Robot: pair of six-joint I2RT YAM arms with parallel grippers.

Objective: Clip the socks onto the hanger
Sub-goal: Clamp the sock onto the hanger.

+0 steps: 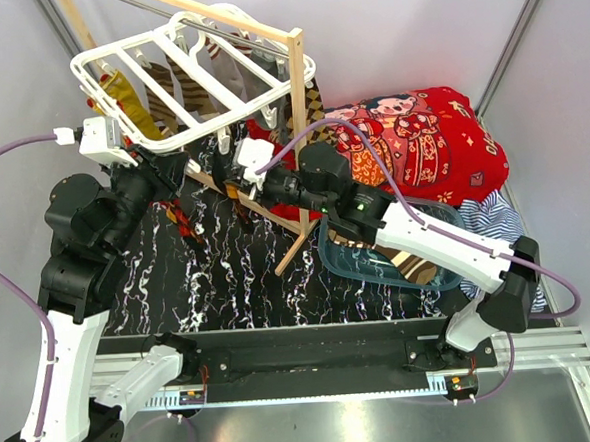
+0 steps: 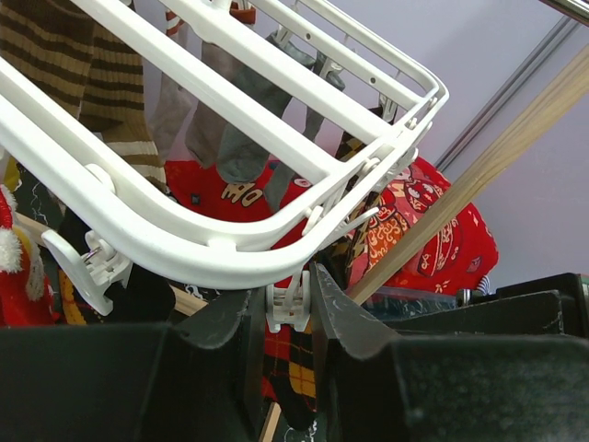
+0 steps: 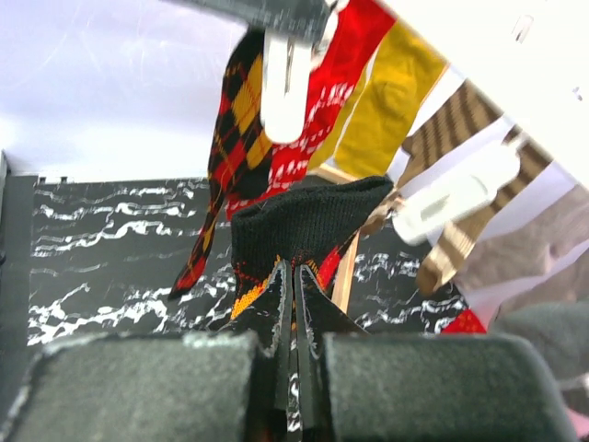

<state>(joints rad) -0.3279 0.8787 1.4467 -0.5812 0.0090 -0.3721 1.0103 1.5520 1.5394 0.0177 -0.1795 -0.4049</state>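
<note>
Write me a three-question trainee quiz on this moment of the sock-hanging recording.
1. True or false: the right gripper has its jaws shut on a black-cuffed sock.
2. What sits between the jaws of the left gripper? A) a white clip under the hanger; B) a wooden pole; C) a mustard sock.
3. In the top view, on which side of the hanger does the red blanket lie?
Key: 1 true; 2 A; 3 the image's right.
</note>
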